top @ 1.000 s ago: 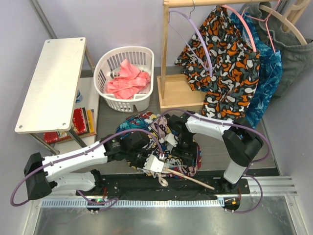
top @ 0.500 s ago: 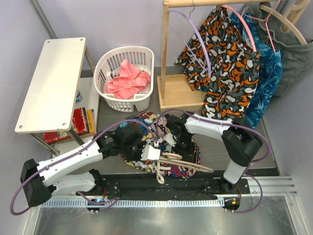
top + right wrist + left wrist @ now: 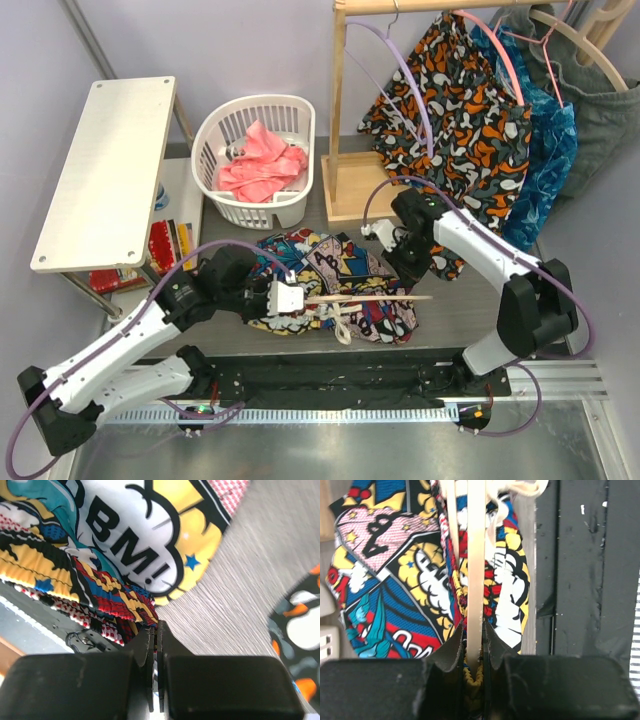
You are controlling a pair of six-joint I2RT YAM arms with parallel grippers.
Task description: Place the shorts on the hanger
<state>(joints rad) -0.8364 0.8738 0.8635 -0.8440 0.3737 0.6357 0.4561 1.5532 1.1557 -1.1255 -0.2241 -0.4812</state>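
Observation:
The shorts (image 3: 330, 265), a pop-art print in blue, red, yellow and white, lie spread on the table between the arms. Their white drawstring (image 3: 340, 325) trails toward the near edge. Across them lies the beige wooden hanger (image 3: 380, 297), its bar level. My left gripper (image 3: 300, 298) is shut on the hanger's left end. In the left wrist view the hanger (image 3: 476, 570) runs up from that gripper (image 3: 472, 635), with yellow waistband elastic pinched beside it over the shorts (image 3: 395, 580). My right gripper (image 3: 398, 266) is shut at the shorts' right edge. In the right wrist view the shorts (image 3: 135, 545) run into the tips of that gripper (image 3: 155, 625).
A white laundry basket (image 3: 215, 130) holding pink cloth stands behind the shorts. A wooden rack (image 3: 340, 120) at the back right carries an orange-black garment (image 3: 460, 130) and thin lilac (image 3: 400, 70) and pink (image 3: 500, 60) hangers. A white shelf (image 3: 105, 170) stands left. A black mat (image 3: 340, 378) lines the near edge.
My right gripper shut and drew back to the right, and the shorts spread out with it. My left gripper moved left with the hanger, whose bar now lies level.

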